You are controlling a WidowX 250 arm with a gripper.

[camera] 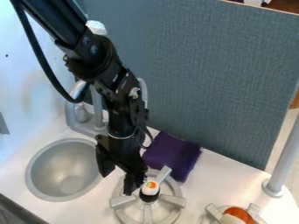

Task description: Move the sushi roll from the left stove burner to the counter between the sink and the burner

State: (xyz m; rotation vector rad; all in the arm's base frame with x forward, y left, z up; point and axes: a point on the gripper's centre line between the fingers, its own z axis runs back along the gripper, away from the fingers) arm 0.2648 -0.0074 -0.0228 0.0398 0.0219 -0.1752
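Note:
The black gripper (133,178) hangs down over the near left burner (121,201), its lower end just left of a small toy sushi piece (150,188). The sushi has a white top with an orange and green centre and a dark side below. It is at the middle of the burner's grey prongs. Whether the gripper touches the sushi or grips it, I cannot tell. A dark purple cloth (175,153) lies behind the burner, to the right of the gripper.
To the left is a round metal sink (65,170) with a grey faucet (97,107) behind it. A second burner (255,210) at the lower right bears an orange and white object (239,214). A grey post (285,157) stands at the right, and a blue-grey panel (216,74) rises behind.

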